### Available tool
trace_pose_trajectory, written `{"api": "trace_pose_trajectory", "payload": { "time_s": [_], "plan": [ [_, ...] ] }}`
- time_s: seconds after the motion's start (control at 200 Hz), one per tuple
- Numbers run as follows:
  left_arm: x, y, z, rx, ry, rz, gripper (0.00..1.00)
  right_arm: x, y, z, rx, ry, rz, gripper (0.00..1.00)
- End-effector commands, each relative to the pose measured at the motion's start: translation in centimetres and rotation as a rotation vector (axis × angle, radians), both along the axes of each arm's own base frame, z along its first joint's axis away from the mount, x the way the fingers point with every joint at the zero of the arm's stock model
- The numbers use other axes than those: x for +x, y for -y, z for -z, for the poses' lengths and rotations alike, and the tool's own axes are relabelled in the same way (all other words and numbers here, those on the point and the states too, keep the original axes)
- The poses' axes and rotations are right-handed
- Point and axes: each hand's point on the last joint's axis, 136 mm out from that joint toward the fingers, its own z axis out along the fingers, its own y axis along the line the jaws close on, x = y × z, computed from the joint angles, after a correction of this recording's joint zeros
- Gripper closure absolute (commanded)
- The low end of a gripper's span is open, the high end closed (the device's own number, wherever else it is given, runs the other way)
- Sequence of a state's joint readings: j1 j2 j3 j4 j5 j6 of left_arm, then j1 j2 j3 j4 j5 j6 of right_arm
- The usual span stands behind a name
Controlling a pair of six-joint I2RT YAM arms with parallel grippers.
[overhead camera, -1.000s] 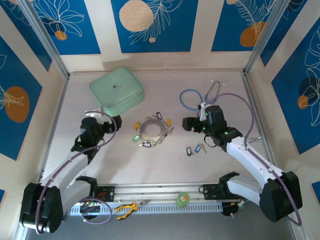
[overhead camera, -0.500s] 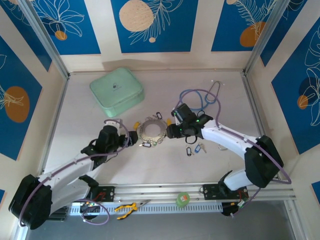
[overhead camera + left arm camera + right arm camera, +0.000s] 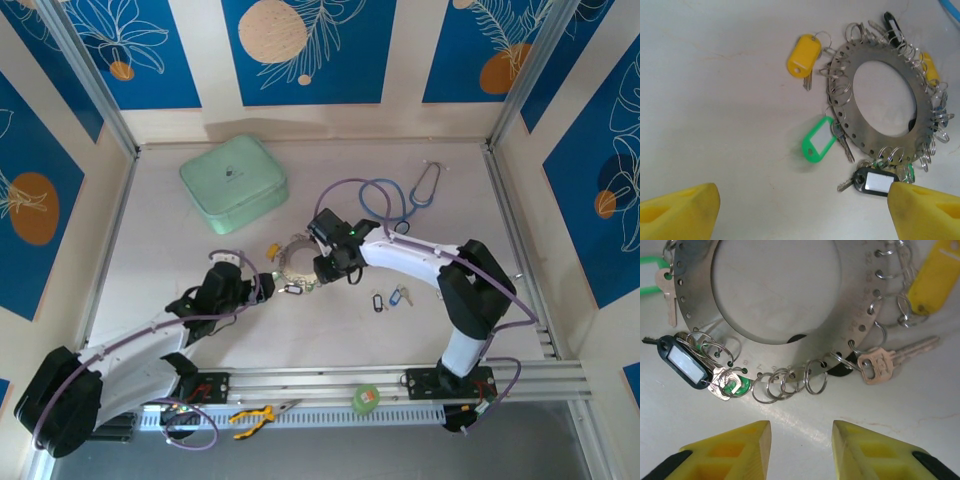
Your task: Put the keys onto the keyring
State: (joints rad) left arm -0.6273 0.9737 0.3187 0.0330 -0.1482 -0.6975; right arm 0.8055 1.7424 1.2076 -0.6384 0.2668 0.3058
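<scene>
Pale matte table (image 3: 340, 335), cream walls (image 3: 205, 60) with blue flower panels, and the keyring (image 3: 855, 135) lies flat mid-table between the left gripper (image 3: 802, 207) and right gripper (image 3: 801, 432). It's a flat silvery disc with a wide hole, its punched rim carrying wire loops and keys (image 3: 844, 146) on glossy yellow, green and black tags. Both grippers have their yellow fingers spread, nothing held.

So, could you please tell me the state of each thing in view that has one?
keyring: lying flat on the table, split rings along its rim.
green-tagged key: lying against the keyring's rim.
blue-tagged key: on the table, apart from the keyring.
mint case: closed.
left gripper: wide open, holding nothing.
right gripper: open, holding nothing.
</scene>
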Motion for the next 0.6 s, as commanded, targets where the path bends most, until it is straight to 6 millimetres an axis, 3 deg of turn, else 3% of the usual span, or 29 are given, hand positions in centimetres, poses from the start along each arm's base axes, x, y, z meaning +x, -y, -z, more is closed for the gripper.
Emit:
{"api": "trace_pose_trajectory", "payload": {
  "time_s": [0.0, 0.275, 0.59],
  "plan": [
    [0.6, 0.1, -1.8, 0.017, 0.059, 0.003, 0.14, -0.2, 0.3, 0.2, -0.094, -0.004, -0.115, 0.63],
    [0.6, -0.5, -2.3, 0.025, 0.094, -0.006, 0.14, 0.6, 0.4, 1.1, -0.224, 0.021, -0.171, 0.66],
    [0.2, -1.0, -2.5, 0.033, 0.106, -0.013, 0.14, 0.8, -0.6, 1.9, -0.261, 0.014, -0.211, 0.69]
  ]
}}
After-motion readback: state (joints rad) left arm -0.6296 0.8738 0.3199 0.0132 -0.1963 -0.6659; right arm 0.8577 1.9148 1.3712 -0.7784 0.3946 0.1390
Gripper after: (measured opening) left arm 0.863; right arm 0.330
